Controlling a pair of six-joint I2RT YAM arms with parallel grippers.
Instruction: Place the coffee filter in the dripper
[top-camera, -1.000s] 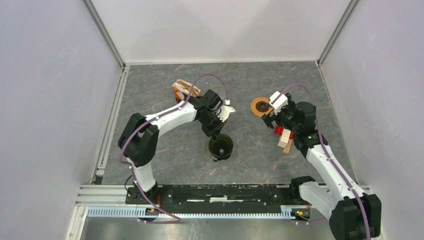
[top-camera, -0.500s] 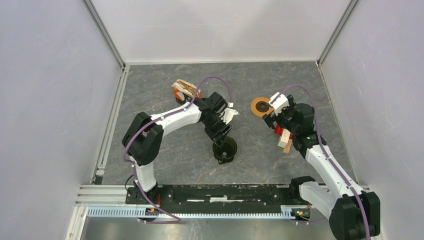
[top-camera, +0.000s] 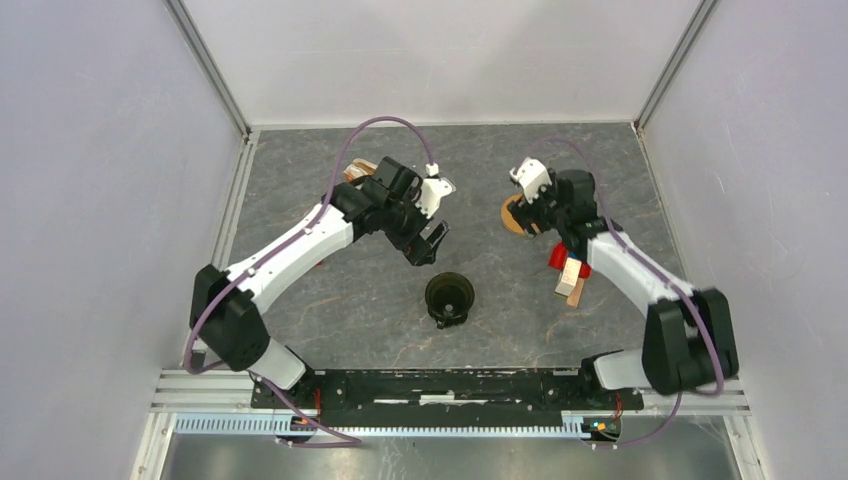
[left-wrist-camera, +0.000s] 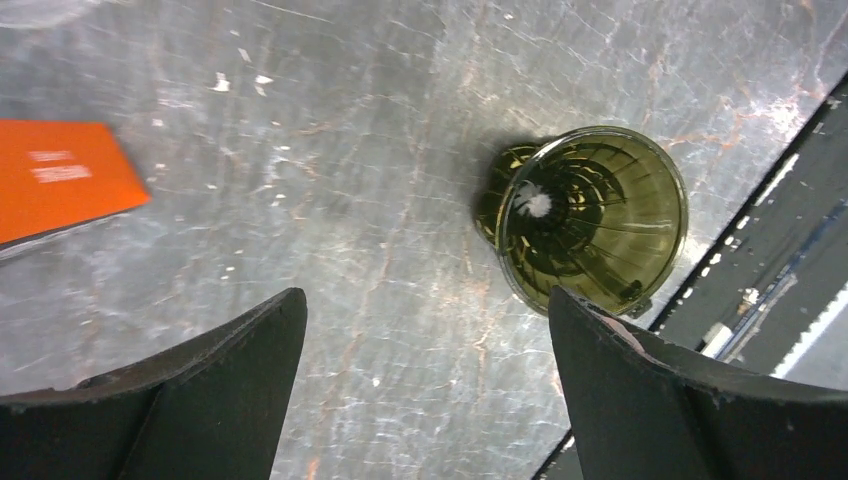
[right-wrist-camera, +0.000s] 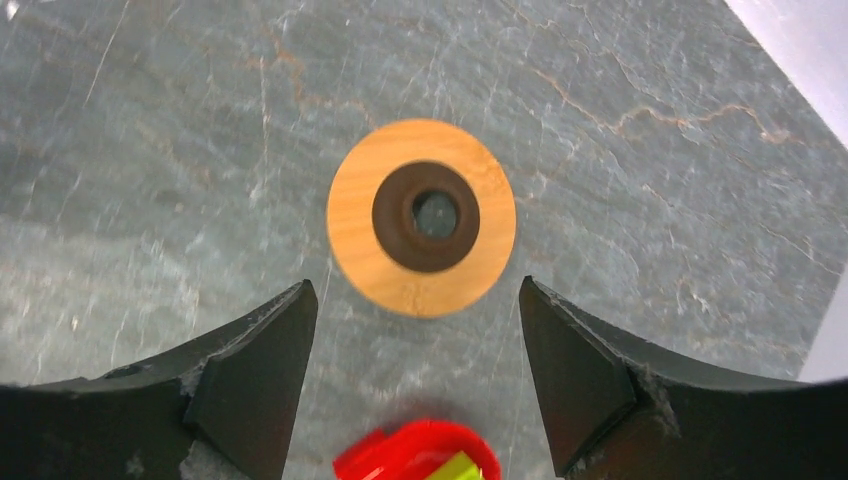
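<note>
1. dripper (right-wrist-camera: 421, 215) sits front of centre, its green glass cone in plain view; a wood ring lies by the right claw (right-wrist-camera: 412, 290), which is spread and empty.
2. filter pack (left-wrist-camera: 60, 178) lies back-left of the left claw (left-wrist-camera: 425, 295), also spread and empty; that arm is nearer.

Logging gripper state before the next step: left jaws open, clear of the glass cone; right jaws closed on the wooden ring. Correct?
No. The right jaws are open, not closed on the wooden ring; the ring lies flat on the table, untouched, as the right wrist view shows. The rest holds: left jaws open, clear of the glass cone.
</note>
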